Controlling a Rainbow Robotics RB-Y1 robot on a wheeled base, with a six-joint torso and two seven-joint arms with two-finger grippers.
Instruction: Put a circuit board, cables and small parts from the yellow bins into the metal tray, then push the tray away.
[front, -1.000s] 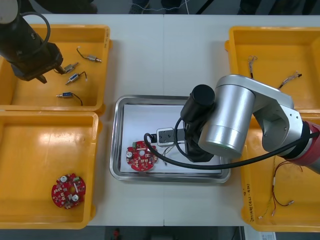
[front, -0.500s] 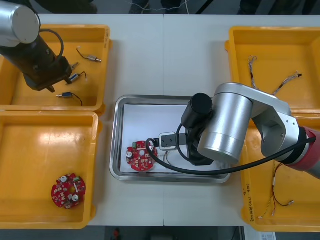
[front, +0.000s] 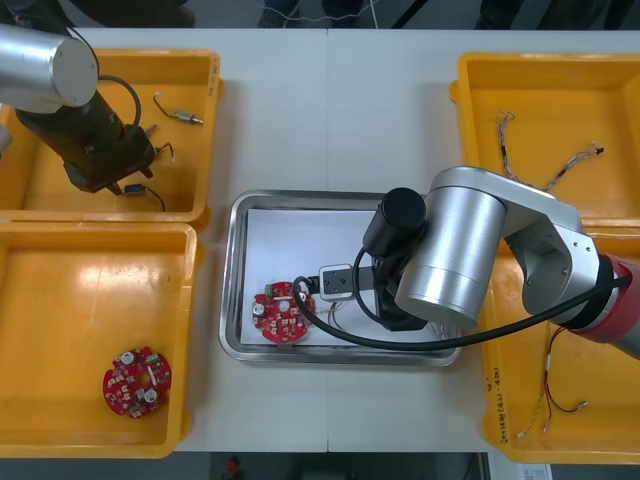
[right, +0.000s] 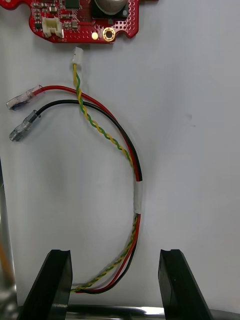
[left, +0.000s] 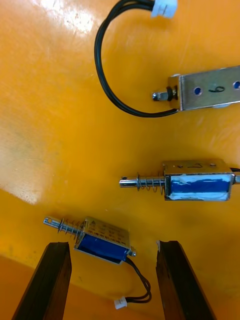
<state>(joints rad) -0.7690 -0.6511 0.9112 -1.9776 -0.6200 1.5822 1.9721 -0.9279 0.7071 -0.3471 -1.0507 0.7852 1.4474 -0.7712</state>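
Right now my left gripper (left: 112, 245) hangs low in the far yellow bin (front: 190, 120) on the left side of the bench (front: 330, 110). Its fingers are spread wide, with one small metal part (left: 102, 237) lying slantwise between them. The part looks closer to one finger, though I can't say whether it touches. A second small metal part (left: 197, 181) lies just beyond it on the bin floor, and a third (left: 210, 90), farther on, trails a looped black lead. My right gripper (right: 115, 252) is down inside the metal tray (front: 232, 300) at the bench's middle, fingers likewise apart and gripping nothing. A cable (right: 135, 175) of red, black and twisted yellow-green strands lies on the tray's white floor. Its bend runs between those fingers, and its free ends stop just short of the circuit board (right: 80, 20). From the front view that board rests in the tray's near left corner. A second circuit board (front: 137, 381) lies in the near left bin (front: 60, 300).
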